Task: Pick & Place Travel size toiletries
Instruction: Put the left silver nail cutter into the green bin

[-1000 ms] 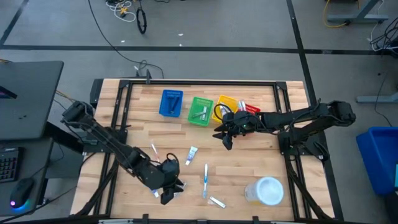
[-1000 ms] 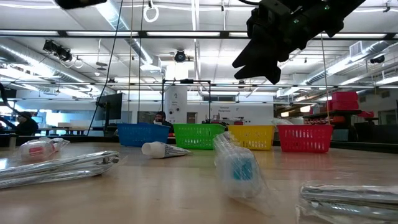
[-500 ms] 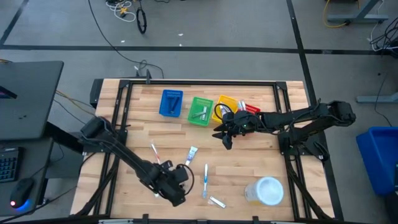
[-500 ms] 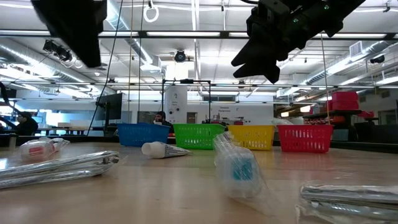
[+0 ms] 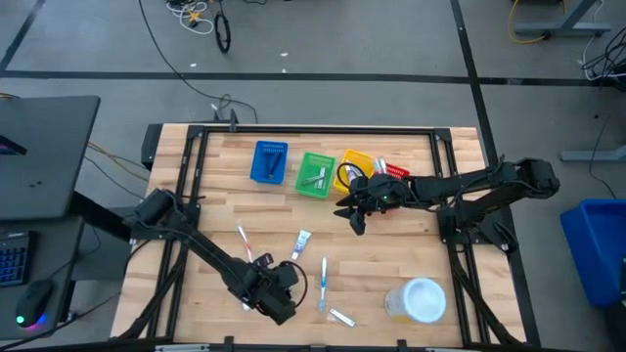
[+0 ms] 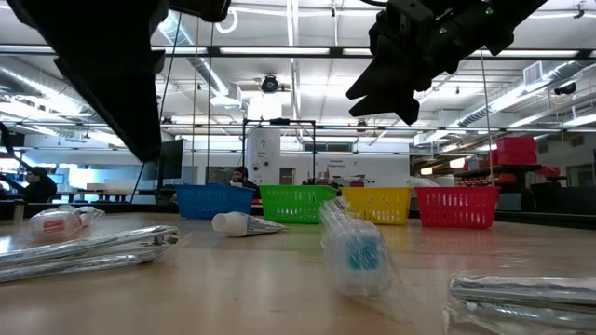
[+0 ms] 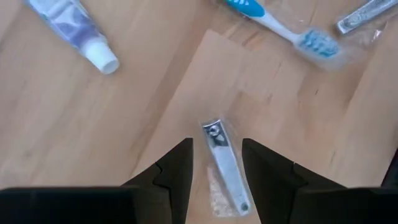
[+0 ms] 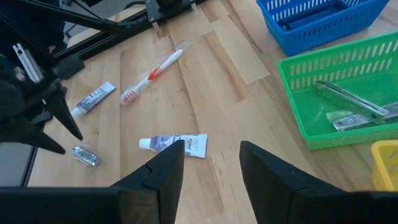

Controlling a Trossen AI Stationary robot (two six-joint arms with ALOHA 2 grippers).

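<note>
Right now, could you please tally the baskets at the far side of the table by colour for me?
Blue basket: 1
Green basket: 1
Yellow basket: 1
Red basket: 1
Total: 4

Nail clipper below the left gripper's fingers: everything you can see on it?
The nail clipper is small, silver metal, sealed in a clear plastic sleeve, lying flat on the wooden table. It sits lengthwise below the gap of the open left gripper, whose fingers are still above it. A blue toothbrush lies beyond it.
</note>
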